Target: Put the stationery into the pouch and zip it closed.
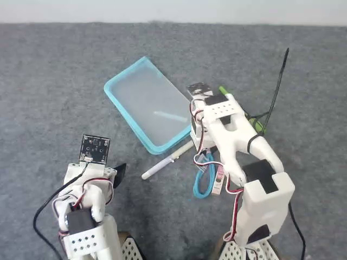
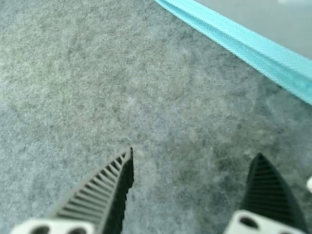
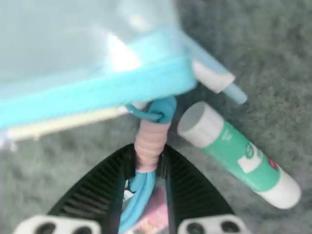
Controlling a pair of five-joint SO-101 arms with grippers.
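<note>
The translucent pouch [image 1: 146, 103] with a teal border lies flat mid-table, with a pale stick-shaped item [image 1: 171, 116] showing through it. At its near right corner, my right gripper [image 3: 147, 148] is shut on the pink zipper pull [image 3: 148, 141], which hangs from a blue loop [image 1: 203, 183]. A green-and-white glue stick [image 3: 239, 153] lies just beside that corner. A white pen [image 1: 165, 161] rests on the mat along the pouch's near edge. My left gripper [image 2: 194, 155] is open over bare mat, short of the pouch's teal edge [image 2: 243, 41].
Grey felt mat [image 1: 65, 81] covers the table. A black cable [image 1: 279, 81] runs up behind the right arm [image 1: 238, 141]. A pink tag [image 1: 218, 179] lies by the blue loop. Open mat stretches to the left and far side of the pouch.
</note>
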